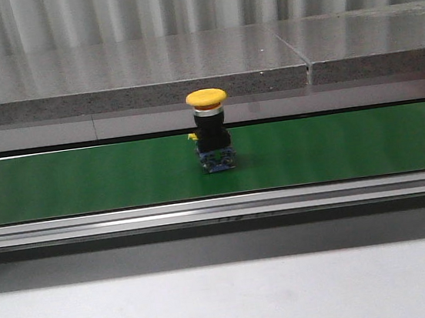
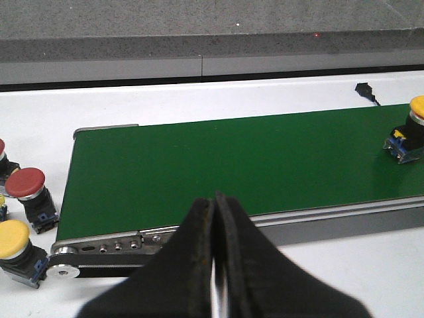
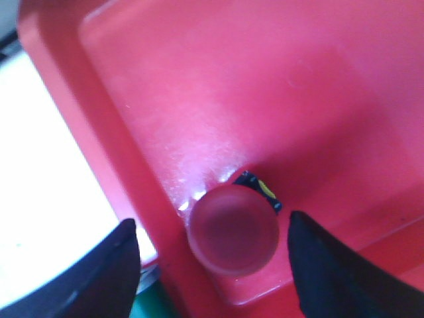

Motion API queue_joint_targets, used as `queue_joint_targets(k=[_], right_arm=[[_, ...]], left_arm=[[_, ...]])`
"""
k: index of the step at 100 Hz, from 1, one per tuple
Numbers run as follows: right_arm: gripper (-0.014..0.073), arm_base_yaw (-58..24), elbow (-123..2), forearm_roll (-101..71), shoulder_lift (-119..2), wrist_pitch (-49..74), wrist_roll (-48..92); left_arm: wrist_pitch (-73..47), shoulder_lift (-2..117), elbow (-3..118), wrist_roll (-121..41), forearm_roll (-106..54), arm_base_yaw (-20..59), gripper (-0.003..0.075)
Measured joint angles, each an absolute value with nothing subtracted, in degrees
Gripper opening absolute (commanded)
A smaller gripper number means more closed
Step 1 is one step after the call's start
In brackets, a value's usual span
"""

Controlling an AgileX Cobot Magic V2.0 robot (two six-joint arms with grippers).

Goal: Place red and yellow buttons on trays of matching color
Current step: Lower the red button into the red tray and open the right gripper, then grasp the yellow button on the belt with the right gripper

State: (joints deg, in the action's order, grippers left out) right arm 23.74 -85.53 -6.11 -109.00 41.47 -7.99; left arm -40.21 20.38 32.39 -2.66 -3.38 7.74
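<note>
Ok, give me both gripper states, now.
Left gripper: shut, holding nothing.
Right gripper: open, fingers either side of the red button in the red tray.

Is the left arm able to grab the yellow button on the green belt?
Probably yes. The yellow button stands alone on the green belt, nothing between it and the left pincer. That pincer is shut, though, so it must open first.

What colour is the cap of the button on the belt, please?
Yellow cap, clearest in the front view.
</note>
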Motion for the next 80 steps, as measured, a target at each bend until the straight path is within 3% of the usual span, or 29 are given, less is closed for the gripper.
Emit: queue_joint_targets(k=[32,80], right_arm=[[0.049,22.4,-81.3,-6.1,-99.3,42.6,-6.8],[0.0491,12.3,-68.4,-5.2,-80.9,42.8,-5.2]], left_arm=[[-40.2,20.4,32.4,-2.7,-3.4,7.7,-0.0021],[-40.2,20.4,32.4,-2.7,-3.4,7.7,-0.0021]])
